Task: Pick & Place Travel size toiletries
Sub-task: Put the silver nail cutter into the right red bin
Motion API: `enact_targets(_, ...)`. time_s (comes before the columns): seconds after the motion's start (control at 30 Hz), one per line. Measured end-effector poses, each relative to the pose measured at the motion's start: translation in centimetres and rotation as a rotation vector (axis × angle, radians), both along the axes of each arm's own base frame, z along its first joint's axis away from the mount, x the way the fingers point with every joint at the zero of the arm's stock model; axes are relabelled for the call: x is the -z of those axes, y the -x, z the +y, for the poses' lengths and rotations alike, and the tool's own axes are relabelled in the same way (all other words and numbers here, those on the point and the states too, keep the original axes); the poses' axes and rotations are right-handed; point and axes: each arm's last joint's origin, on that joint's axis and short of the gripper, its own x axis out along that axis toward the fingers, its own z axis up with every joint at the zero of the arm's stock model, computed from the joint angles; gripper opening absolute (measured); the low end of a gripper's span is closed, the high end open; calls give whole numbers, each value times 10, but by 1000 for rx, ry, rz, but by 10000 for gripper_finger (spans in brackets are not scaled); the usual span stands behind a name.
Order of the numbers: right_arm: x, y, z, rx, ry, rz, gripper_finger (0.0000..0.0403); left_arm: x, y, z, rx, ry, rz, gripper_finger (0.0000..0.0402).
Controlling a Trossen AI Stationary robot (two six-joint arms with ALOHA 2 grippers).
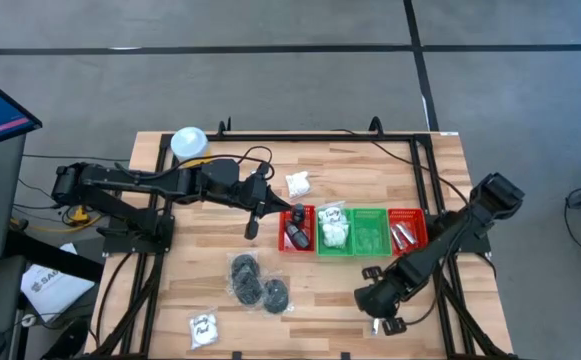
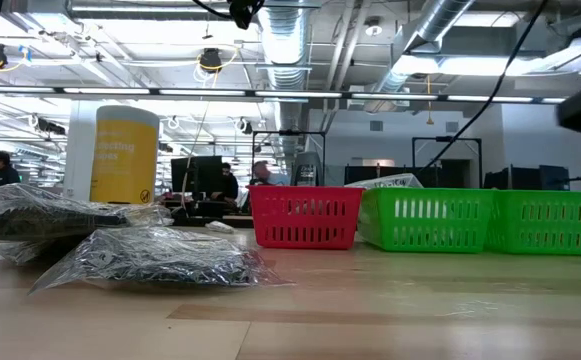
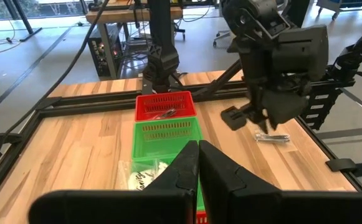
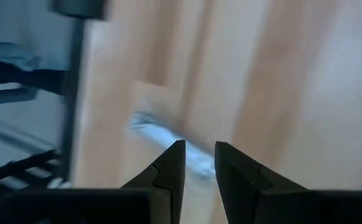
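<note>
My left gripper (image 1: 253, 228) (image 3: 198, 163) is shut and empty. It hangs above the table just left of the tray row, near the left red tray (image 1: 296, 228). My right gripper (image 1: 385, 318) (image 4: 199, 163) is narrowly open near the table's near edge. It is low over a small silver tube (image 4: 162, 135) (image 3: 272, 138) that lies flat on the wood; the fingertips stand over one end of it, and no touch shows. Clear bags of black round pieces (image 1: 258, 282) (image 2: 150, 255) and white sachets (image 1: 202, 328) (image 1: 298, 184) lie loose on the table.
Four trays stand in a row: red, green (image 1: 334, 230), green (image 1: 371, 230), red (image 1: 407, 230). They hold small black bottles, white sachets and tubes. A yellow cylinder with a white lid (image 1: 189, 143) (image 2: 125, 155) stands at the far left. A black frame rims the table.
</note>
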Motion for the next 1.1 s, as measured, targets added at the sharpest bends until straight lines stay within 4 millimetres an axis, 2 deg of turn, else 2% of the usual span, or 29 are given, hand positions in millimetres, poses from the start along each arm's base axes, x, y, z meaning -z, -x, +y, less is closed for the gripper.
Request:
enact_targets(0.17,-2,9,15,-65,-43,-26,100,0,0,0,0,0,-1,4)
enact_targets(0.33,-3,18,29,-132,-70,-59,138,-1,0,0,0,0,-7,4)
enact_targets(0.67,-4,28,41,-305,-46,-156,208,-2,-1,0,0,0,-26,3)
enact_targets(0.83,-5,30,43,-352,4,-228,219,-3,-1,0,1,0,-31,3)
enact_targets(1.1,-4,30,47,-358,41,-284,209,-3,-1,0,-20,75,-30,4)
